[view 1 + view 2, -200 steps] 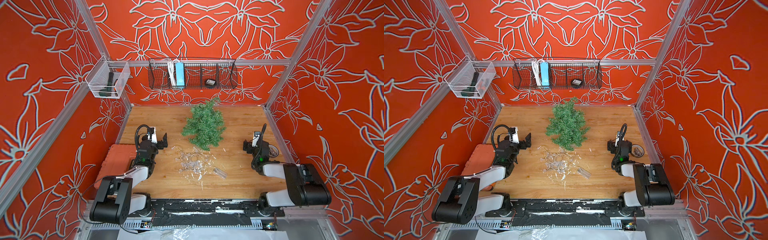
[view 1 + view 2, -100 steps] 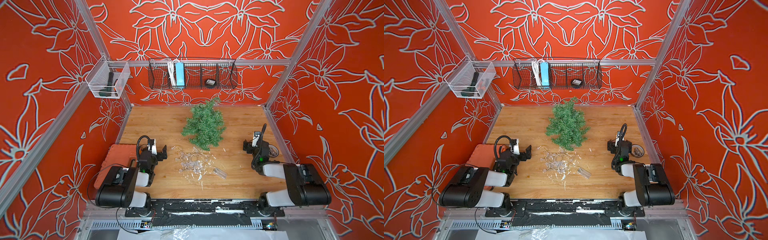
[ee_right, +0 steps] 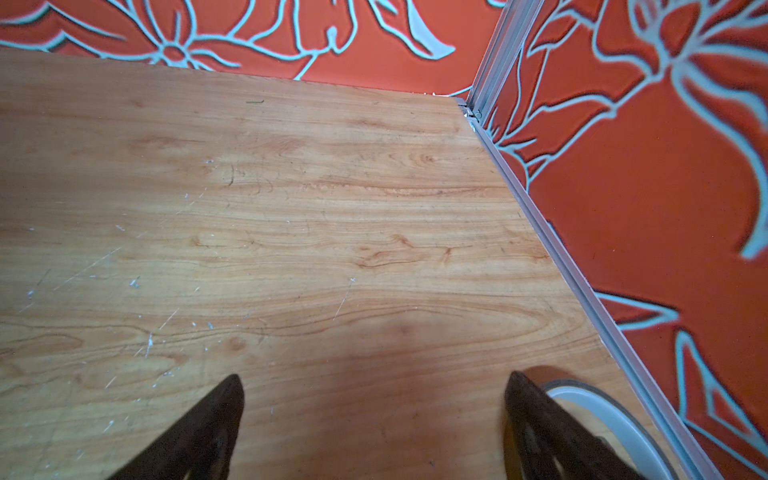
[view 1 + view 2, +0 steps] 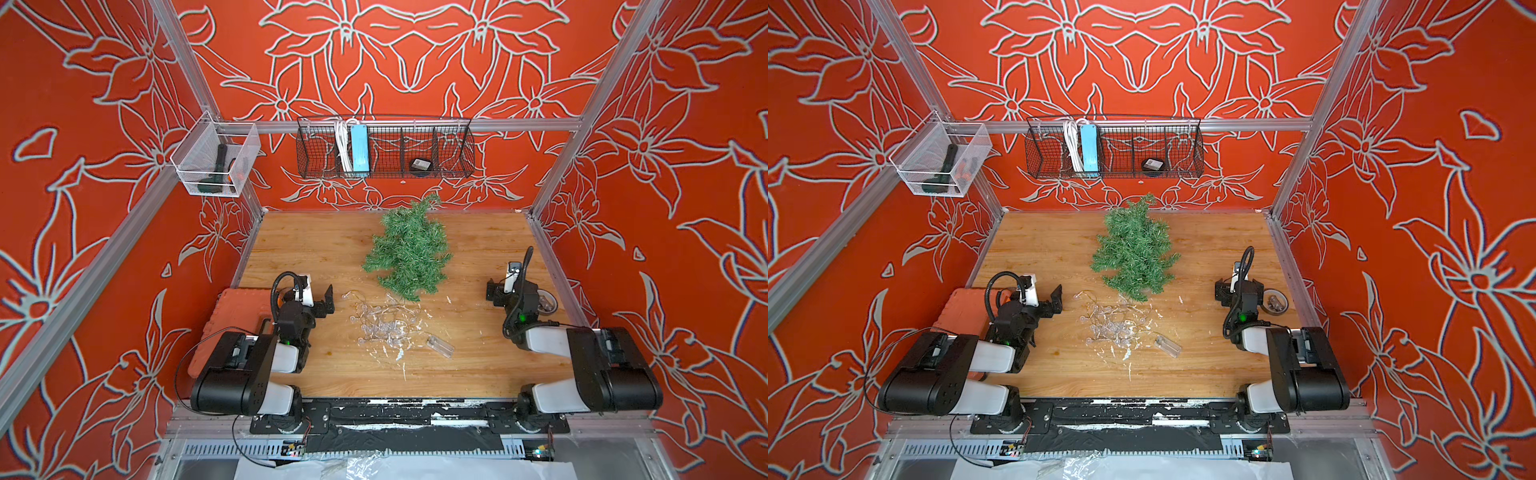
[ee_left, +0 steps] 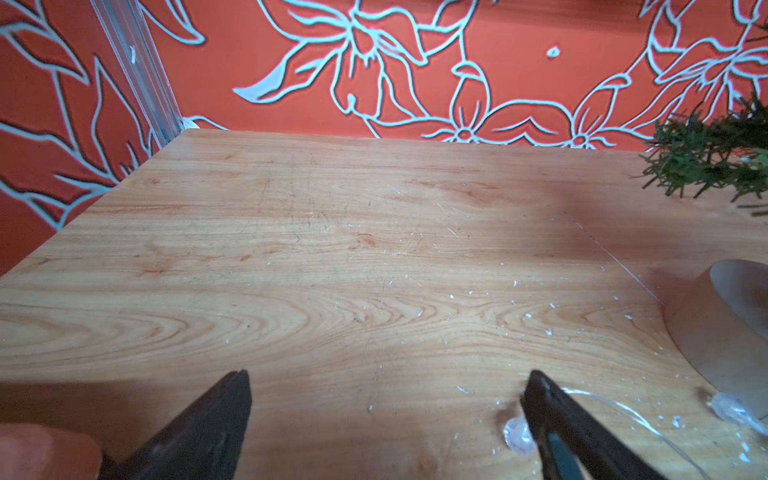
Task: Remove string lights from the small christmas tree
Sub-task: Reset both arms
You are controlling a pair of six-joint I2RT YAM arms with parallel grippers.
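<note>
Left pincer [image 4: 323, 301]: jaws stood wide apart, gripping nothing, low over the surface [image 4: 299, 249]. Right pincer [image 4: 496, 291]: likewise wide apart and empty. String lights [image 4: 384, 324]: lay heaped between both pincers, just beside the left one, with a bulb [image 5: 517, 436] next to its finger. Small christmas tree [image 4: 409, 249]: stood upright beyond the heap, apart from both pincers.

- Enclosed robot test cell, lab type: aluminium frame [image 4: 519, 123] carrying printed red floral panels [image 4: 395, 54].
- Left arm [image 4: 232, 382] and right arm [image 4: 602, 374] bolted to black base rail [image 4: 407, 411] at wooden tabletop [image 4: 478, 365].
</note>
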